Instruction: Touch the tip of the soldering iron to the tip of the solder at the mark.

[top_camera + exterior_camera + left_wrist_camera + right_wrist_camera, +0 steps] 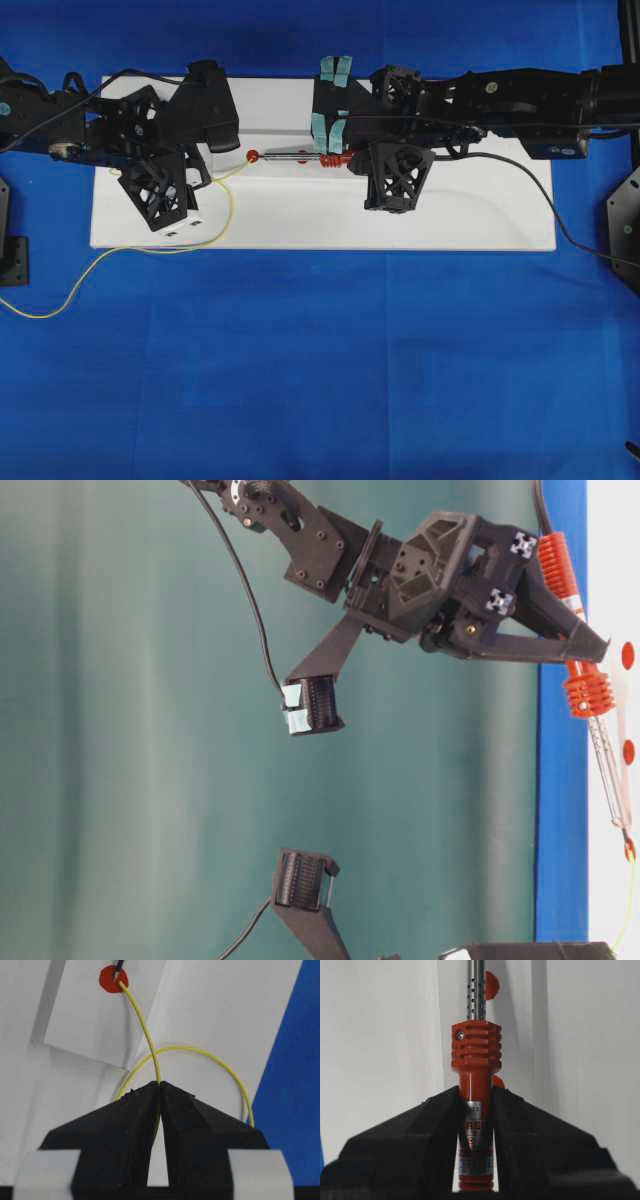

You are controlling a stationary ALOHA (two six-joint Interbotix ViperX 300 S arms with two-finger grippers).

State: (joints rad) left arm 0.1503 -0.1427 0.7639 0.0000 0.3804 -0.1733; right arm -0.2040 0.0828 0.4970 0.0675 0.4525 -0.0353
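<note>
The soldering iron (305, 157) lies level over the white board, its red ribbed collar (475, 1045) just ahead of my right gripper (475, 1095), which is shut on the red-and-silver handle. Its dark tip (118, 971) rests on the red mark (113, 980). The solder (145, 1030), a thin yellow wire, runs from my left gripper (159, 1083), shut on it, up to that same mark, where its free end meets the iron's tip. Overhead, the left gripper (205, 168) is left of the mark (252, 156) and the right gripper (352, 160) is right of it.
The white board (450, 215) lies on blue cloth. The solder loops off the board's front-left edge (60, 295). The iron's black cord (540, 190) trails to the right. My right arm's teal-taped camera mount is behind the iron. More red dots (491, 985) lie under the shaft.
</note>
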